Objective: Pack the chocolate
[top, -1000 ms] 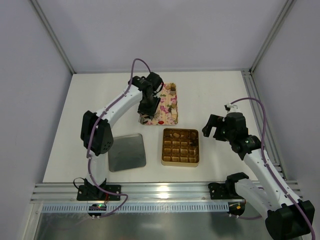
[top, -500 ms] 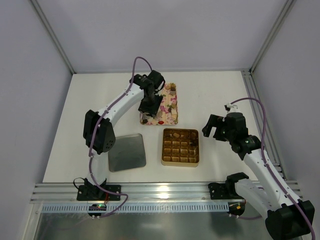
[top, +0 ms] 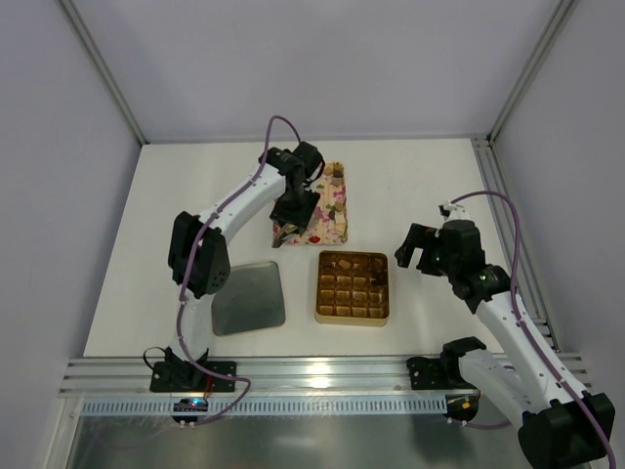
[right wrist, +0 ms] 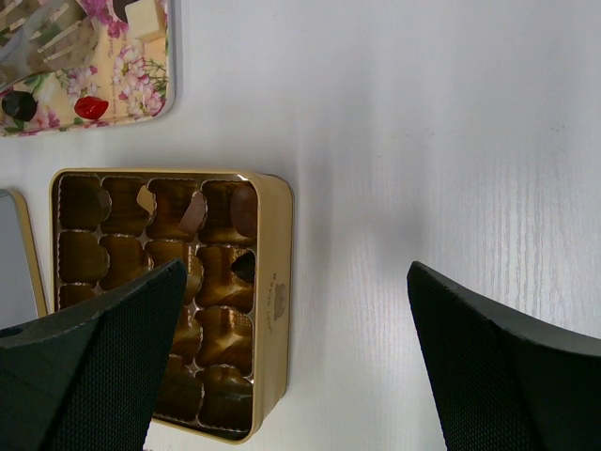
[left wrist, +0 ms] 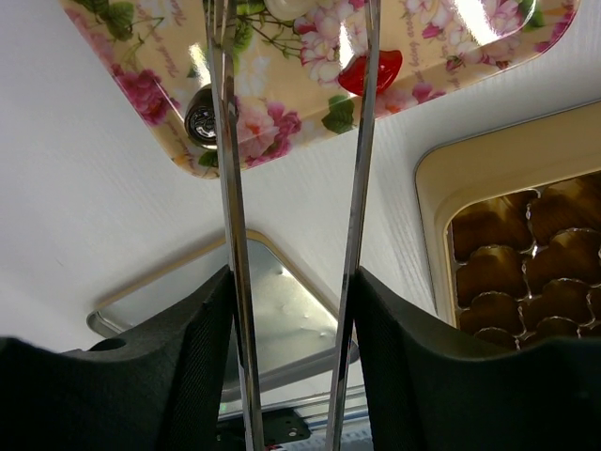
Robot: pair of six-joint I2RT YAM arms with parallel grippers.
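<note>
Top external shows white tabletop (top: 410,186), grey walls (top: 322,68); R claw (top: 414,256) agape, L claw (top: 288,227) state unclear.

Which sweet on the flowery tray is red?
The shiny red piece near the tray's edge facing the gold box. The round one beside it is dark.

White links (top: 244,200), black joints (top: 200,264), purple cables (top: 277,118), steel-bladed left gripper (left wrist: 293,56)
</note>
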